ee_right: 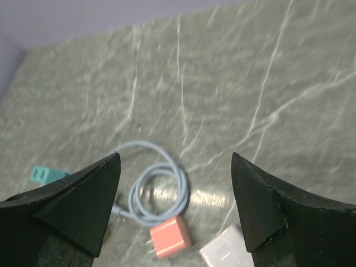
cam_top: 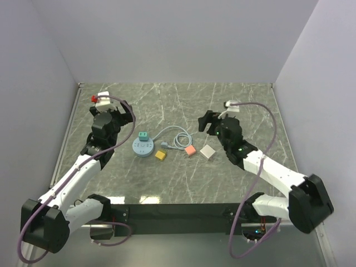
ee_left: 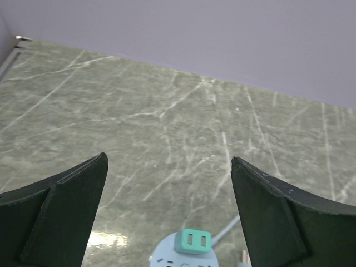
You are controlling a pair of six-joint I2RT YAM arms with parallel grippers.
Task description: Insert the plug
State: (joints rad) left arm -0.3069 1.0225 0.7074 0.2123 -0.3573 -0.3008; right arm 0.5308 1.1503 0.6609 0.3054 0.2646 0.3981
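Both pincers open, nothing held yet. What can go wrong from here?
1. The pink plug and white plug lie close together; the right pincer may nudge one while closing on the other.
2. The pink plug lies right beside the coiled cable, which could snag or drag.
3. The green plug sits on the round socket hub, leaving less free face for insertion.

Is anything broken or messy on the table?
Nothing looks broken or spilled. The pink plug, yellow plug and white plug just lie loose beside the round socket hub, near a looped cable. A teal plug sits on the hub.
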